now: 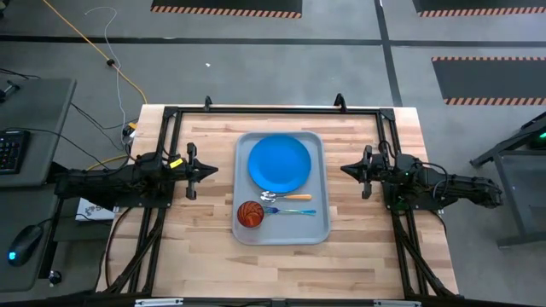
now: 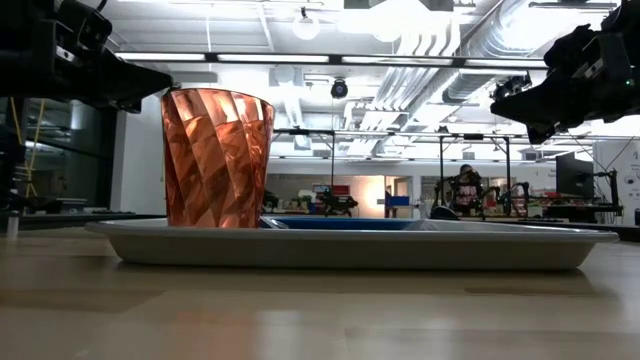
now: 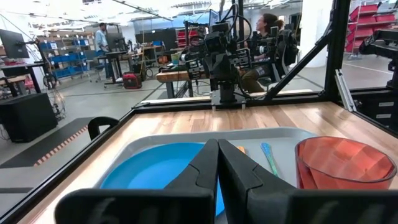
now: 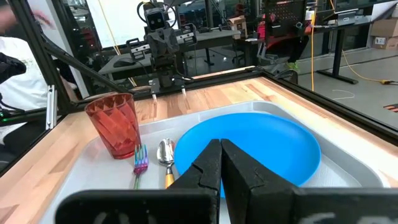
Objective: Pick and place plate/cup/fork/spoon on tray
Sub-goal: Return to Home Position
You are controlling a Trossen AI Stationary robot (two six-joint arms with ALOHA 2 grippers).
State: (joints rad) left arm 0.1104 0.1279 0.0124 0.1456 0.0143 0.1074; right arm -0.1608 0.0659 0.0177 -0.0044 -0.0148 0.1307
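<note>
As far as I can judge, the job is all but finished: every one of the four pieces sits inside the tray [image 1: 294,230], and nothing of the set lies on the bare worktop [image 1: 196,256] around it. All I see left is parking the arms, and they look close to parked.

Contents of the tray: the plate [image 1: 280,164] lies flat and fills one half of it almost from rim to rim. In the other half the cup [image 1: 250,214] stands upright in the corner on the left arm's side, mouth up, and it looks empty from above. Beside the cup, toward the right arm's side, the spoon [image 1: 286,197] and the fork [image 1: 290,211] lie next to each other, handles pointing to the right arm. The spoon is the one between the plate and the fork, its bowl just beside the plate's rim; I cannot tell whether they touch. The fork's tines end close to the cup.

The left claw [image 1: 212,170] hangs off the tray's left side, raised clear of the worktop, clenched with its fingers pressed together on nothing. The right claw [image 1: 345,169] mirrors it off the tray's right side, likewise clenched and empty.
</note>
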